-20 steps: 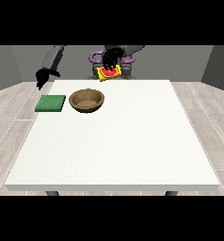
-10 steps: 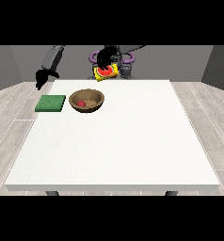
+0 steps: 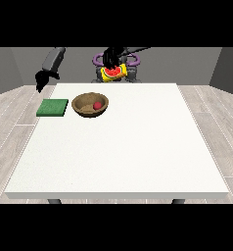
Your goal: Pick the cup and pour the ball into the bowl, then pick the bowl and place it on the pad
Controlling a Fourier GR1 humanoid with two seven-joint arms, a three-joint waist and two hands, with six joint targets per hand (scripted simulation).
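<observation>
- small red ball (image 3: 96,105) already sits inside the round brown wooden bowl (image 3: 90,105), so pouring looks done; what's left is bowl onto pad.
- hand at the view's right (image 3: 110,58) is raised over the far table edge, curled round the yellow cup with red-and-green print (image 3: 113,72); cup lies tipped on its side, hanging just under that hand.
- hand at the view's left (image 3: 40,80) hangs off the table's far-left corner, holding nothing; can't tell how its fingers lie.
- key relation: bowl is fwd of and below both hands, toward the camera. from the view's-left hand it's fwd and a bit inward; from the cup hand it's fwd and slightly across.
- flat green square pad (image 3: 53,108) lies just beside the bowl, on the side twd the view's-left hand, nearly straight fwd of it.
- judgement: the view's-left hand is free and nearer the pad, so prob better for the short sideways carry; cup hand must unload first.
- big white table (image 3: 138,147) carries all.
</observation>
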